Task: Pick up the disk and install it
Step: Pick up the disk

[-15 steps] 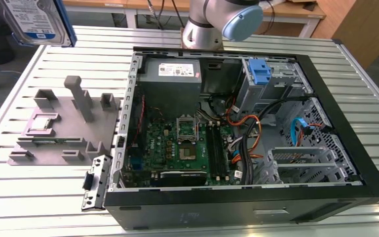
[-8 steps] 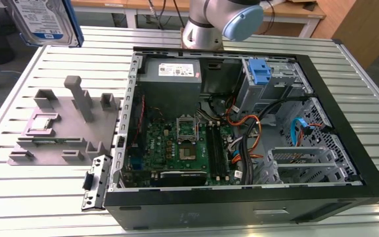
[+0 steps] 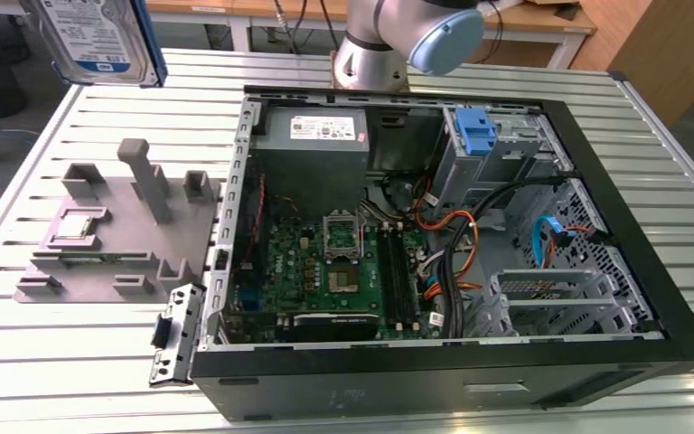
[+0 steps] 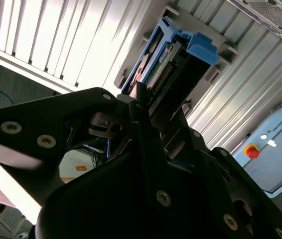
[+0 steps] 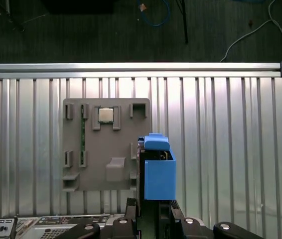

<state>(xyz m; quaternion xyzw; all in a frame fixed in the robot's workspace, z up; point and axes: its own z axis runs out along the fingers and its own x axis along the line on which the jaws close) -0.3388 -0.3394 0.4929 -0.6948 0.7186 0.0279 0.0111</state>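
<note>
**Figure.** The rectangular silver hard disk in its bright blue plastic carrier (image 3: 91,38) is shown held aloft above the slatted metal table (image 3: 70,362), at the exterior view's upper left, well apart from the open black computer case (image 3: 636,262). In the first wrist view the black gripper (image 5: 148,203) is seen closed on one end of the disk, and the moulded grey fixture plate (image 5: 106,149) with the small square silver chip (image 5: 106,114) lies below.

Three hazards may be judged from this position:

- Because the disk is clamped at one end only, it could tilt or slip in the jaws under a quick swing.
- On the way into the case, the metal side wall or the orange and black cable bundle (image 3: 468,226) could be struck.
- If the carrier is presented skewed to the drive cage (image 3: 510,136), jamming is to be expected.
</note>
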